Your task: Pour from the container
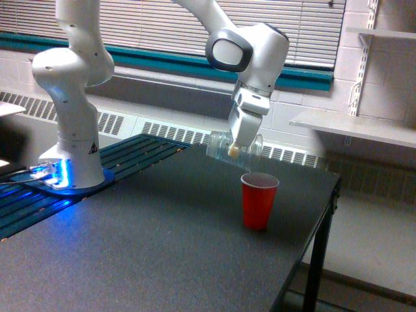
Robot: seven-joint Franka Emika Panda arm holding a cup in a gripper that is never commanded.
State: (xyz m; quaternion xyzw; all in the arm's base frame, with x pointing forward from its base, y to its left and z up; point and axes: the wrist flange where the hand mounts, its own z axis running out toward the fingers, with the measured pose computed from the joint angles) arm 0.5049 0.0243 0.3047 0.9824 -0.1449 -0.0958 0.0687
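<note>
The container (224, 146), a clear plastic tumbler, lies tipped nearly on its side in the air, its rim toward the exterior view's right. My gripper (239, 142) is shut on it from above. It looks empty; only a pale fingertip shows through it. Its mouth hangs just above and slightly left of the red cup (259, 200), which stands upright on the dark table (143, 240). Whether anything is falling from the mouth is too small to tell.
The arm's white base (70, 153) stands at the table's left on a blue-lit plate. The table's right edge (325, 214) drops off close beside the red cup. A wall shelf (364, 127) juts out at the right.
</note>
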